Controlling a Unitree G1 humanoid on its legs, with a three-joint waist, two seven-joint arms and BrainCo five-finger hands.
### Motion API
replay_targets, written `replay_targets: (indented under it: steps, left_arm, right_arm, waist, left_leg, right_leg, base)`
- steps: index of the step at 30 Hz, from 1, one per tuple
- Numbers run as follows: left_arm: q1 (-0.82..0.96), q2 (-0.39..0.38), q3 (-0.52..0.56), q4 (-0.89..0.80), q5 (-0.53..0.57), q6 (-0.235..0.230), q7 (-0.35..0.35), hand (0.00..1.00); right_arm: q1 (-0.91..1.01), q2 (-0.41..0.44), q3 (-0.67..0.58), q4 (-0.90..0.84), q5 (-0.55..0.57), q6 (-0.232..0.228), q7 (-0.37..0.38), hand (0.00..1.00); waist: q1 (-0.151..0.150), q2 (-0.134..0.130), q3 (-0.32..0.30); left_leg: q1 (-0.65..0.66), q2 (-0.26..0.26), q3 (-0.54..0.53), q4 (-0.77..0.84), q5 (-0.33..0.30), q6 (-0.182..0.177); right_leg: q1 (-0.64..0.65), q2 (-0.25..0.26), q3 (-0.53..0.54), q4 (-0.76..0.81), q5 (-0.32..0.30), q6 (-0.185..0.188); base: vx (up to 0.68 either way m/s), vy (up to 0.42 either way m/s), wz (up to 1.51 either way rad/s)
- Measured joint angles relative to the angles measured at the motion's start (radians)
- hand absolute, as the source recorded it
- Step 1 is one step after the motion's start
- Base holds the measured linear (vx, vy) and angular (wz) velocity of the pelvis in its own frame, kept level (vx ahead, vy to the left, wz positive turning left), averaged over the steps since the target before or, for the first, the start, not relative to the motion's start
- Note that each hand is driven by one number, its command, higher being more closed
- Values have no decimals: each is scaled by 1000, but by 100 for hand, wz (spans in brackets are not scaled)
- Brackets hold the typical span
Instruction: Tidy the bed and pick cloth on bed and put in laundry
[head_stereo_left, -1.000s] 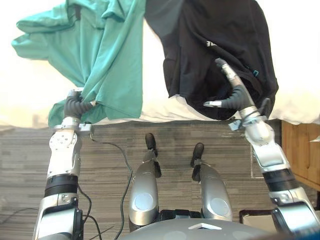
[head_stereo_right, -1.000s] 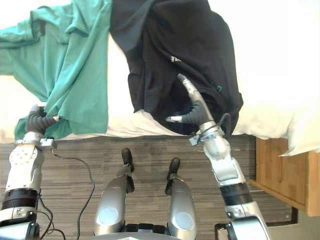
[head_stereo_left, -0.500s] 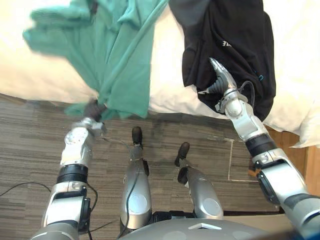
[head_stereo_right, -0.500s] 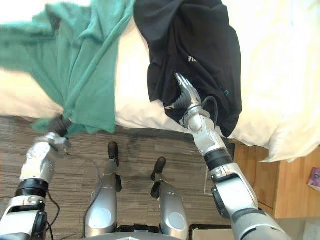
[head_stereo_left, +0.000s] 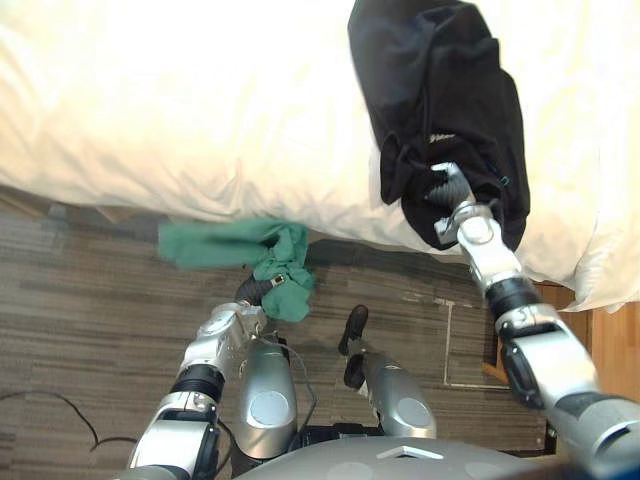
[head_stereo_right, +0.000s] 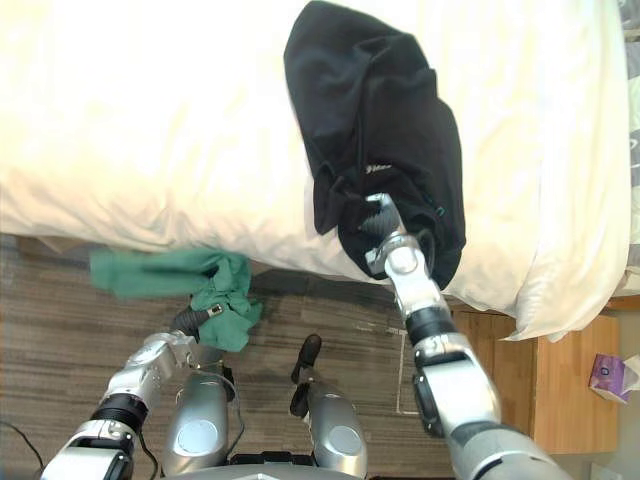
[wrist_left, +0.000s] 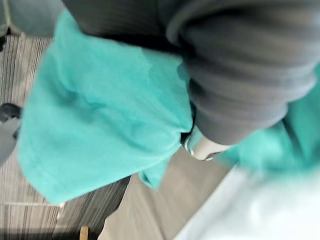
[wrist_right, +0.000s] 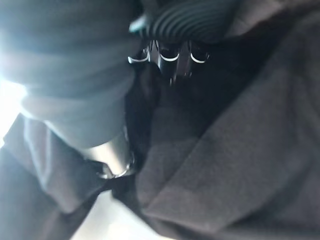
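Note:
A green cloth (head_stereo_left: 232, 246) hangs off the bed's near edge over the floor, and my left hand (head_stereo_left: 256, 291) is shut on its bunched end. In the left wrist view the green cloth (wrist_left: 100, 120) wraps round the hand's dark cover. A black cloth (head_stereo_right: 375, 140) lies on the white bed (head_stereo_right: 150, 120), bunched and drooping over the near edge. My right hand (head_stereo_right: 381, 218) is in its lower folds. In the right wrist view its fingers (wrist_right: 170, 59) curl into the black cloth (wrist_right: 240, 150), with the thumb pressed against a fold.
The bed's edge runs across the view in front of me, with grey carpet (head_stereo_left: 90, 330) below it. A wooden nightstand (head_stereo_right: 572, 400) stands at the right, with a small purple box (head_stereo_right: 608, 378) on it.
The view has shifted. The green cloth has come off the bed, drawn down and toward me by my left hand. My right hand's fingers have curled into the black cloth, which has bunched up.

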Motion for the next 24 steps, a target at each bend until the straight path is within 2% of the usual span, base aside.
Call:
replay_targets:
  steps: [2, 4, 6, 8, 9, 11, 13, 14, 16, 19, 21, 23, 24]
  left_arm:
    - [37, -27, -4, 0, 0, -17, -5, 100]
    - [88, -49, -11, 2, 0, -27, -21, 100]
    - [140, -65, -20, 11, -1, -42, -31, 100]
    - [204, -83, -30, 26, -1, -60, -55, 100]
    - [210, -89, -30, 34, -1, -71, -63, 100]
    - [243, -105, -29, 66, -3, -119, -72, 100]
    - [263, -114, -26, 101, -11, -151, -87, 100]
    - [275, -127, -21, 123, -14, -172, -94, 100]
    - [287, -139, -3, 139, -57, -198, -104, 100]
    - [306, -163, 30, 140, -125, -217, -105, 100]
    - [317, -176, 49, 140, -143, -226, -104, 100]
    - [325, -182, 68, 140, -158, -233, -94, 100]
    - [326, -188, 77, 139, -163, -233, -60, 100]
  right_arm:
    - [121, 35, 2, 7, 26, -40, 5, 100]
    - [276, 90, 1, 44, 81, -82, 11, 100]
    - [395, 128, 1, 74, 132, -106, 30, 100]
    - [534, 144, -4, 97, 177, -144, 80, 100]
    - [562, 144, -8, 98, 184, -157, 95, 100]
    - [641, 145, -47, 120, 221, -207, 177, 100]
    - [664, 146, -75, 135, 288, -226, 256, 100]
    - [678, 148, -95, 149, 335, -228, 307, 100]
    - [698, 158, -134, 177, 387, -223, 385, 100]
    - [738, 179, -178, 190, 406, -196, 478, 100]
    - [751, 185, -193, 190, 396, -170, 503, 100]
    - [759, 191, -202, 184, 354, -164, 511, 100]
    - [765, 192, -209, 179, 320, -164, 508, 100]
  waist:
    - [-3, 1, -5]
    - [-13, 7, -43]
    - [-31, 24, -78]
    - [-58, 58, -141]
    - [-60, 68, -155]
    - [-81, 113, -207]
    - [-93, 142, -230]
    - [-106, 158, -252]
    - [-108, 177, -266]
    - [-108, 189, -281]
    - [-108, 187, -290]
    - [-108, 185, -301]
    - [-107, 185, -301]
  left_leg:
    - [35, 0, 15, -4, -16, -5]
    - [56, 0, 34, -4, -32, -8]
    - [88, -5, 49, -4, -45, -6]
    - [131, -9, 70, -5, -69, -14]
    - [142, -10, 77, -5, -74, -15]
    - [188, -8, 97, -6, -93, -23]
    - [223, -6, 110, -6, -104, -33]
    - [234, -3, 116, -6, -108, -37]
    - [260, 3, 131, -7, -114, -42]
    - [300, 14, 142, -7, -121, -49]
    - [319, 19, 147, -7, -123, -51]
    - [334, 19, 148, -7, -124, -52]
    - [347, 16, 144, -7, -126, -51]
  right_leg:
    - [25, -3, 7, 3, -16, 7]
    - [33, -3, 28, 4, -31, 13]
    - [57, -10, 37, 5, -39, 25]
    - [87, -16, 54, 4, -51, 35]
    - [94, -16, 57, 4, -53, 35]
    - [129, -17, 68, 3, -67, 38]
    - [154, -15, 82, 2, -77, 39]
    - [161, -13, 83, 2, -82, 39]
    - [180, -8, 89, 0, -86, 36]
    - [222, 0, 92, -6, -88, 33]
    - [236, 0, 92, -7, -90, 31]
    - [250, -1, 91, -7, -91, 32]
    - [265, -5, 84, -5, -96, 34]
  base:
    - [138, -46, -25]
    - [171, -39, -25]
    - [201, -26, -24]
    - [197, -17, -26]
    - [170, -23, -28]
    - [163, -28, -27]
    - [82, -23, -24]
    - [52, -24, -16]
    - [30, -24, -13]
    - [15, -31, -12]
    - [-34, -20, -6]
    - [-23, -7, -2]
    - [-48, -1, 11]
